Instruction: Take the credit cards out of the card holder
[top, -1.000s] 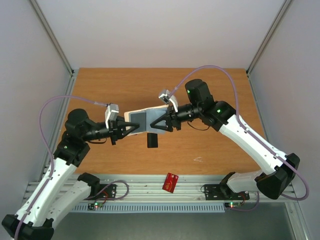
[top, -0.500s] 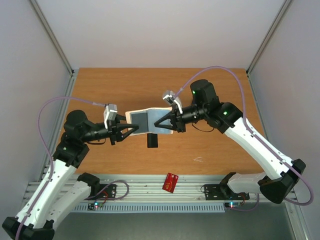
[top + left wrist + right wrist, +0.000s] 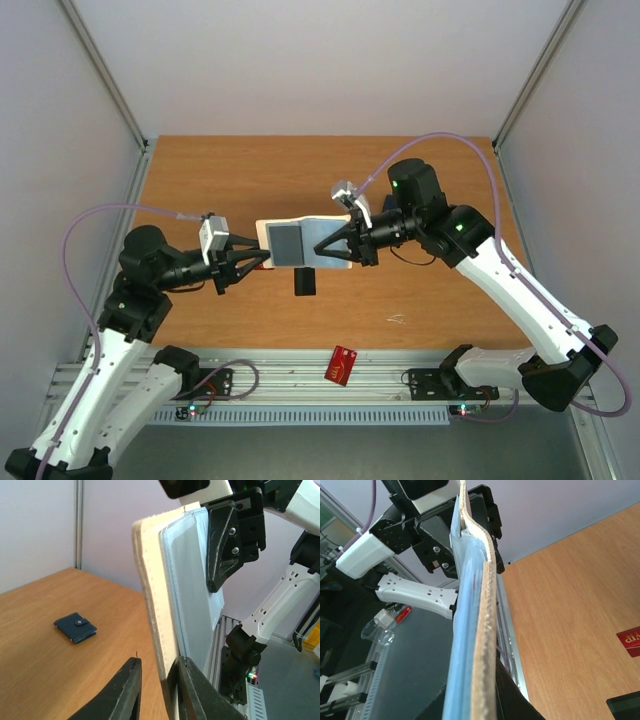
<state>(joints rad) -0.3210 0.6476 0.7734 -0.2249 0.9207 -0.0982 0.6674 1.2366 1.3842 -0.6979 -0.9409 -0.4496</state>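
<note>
The card holder hangs above the counter, carried slightly rightward since a second ago. The right fingers, spread then, now clamp its right edge. The left fingers have loosened and stand narrowly parted around its left edge, probably re-gripping before any card is pulled.

My overhead camera looked steeply down from the near side over the whole counter. Both wrist cameras sat close, facing each other across the card holder, which all three views shared.
</note>
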